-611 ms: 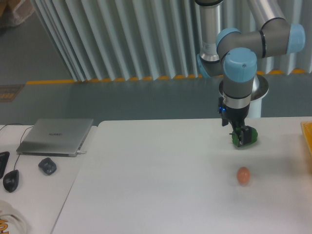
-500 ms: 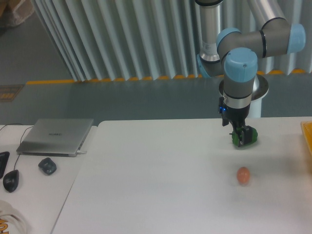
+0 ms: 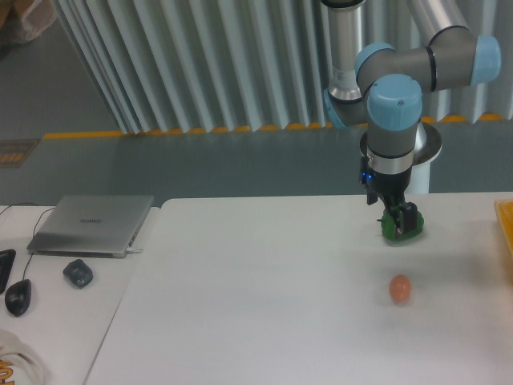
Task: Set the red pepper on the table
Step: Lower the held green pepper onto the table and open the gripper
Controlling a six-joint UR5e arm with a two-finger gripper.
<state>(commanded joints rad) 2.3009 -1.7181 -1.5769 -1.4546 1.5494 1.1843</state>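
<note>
The red pepper is not in view. My gripper (image 3: 401, 222) is well above the far right part of the white table (image 3: 264, 305). Its dark fingers are open in front of a green bell pepper (image 3: 399, 230), which is at or just above the tabletop. The fingers hide the top of the green pepper.
A small orange-pink egg-shaped object (image 3: 401, 289) lies on the table in front of the gripper. An orange tray edge (image 3: 506, 224) shows at the right border. On the narrower desk to the left are a closed laptop (image 3: 92, 224) and two mice (image 3: 78, 273).
The gripper has shifted very slightly. Nothing else has moved.
</note>
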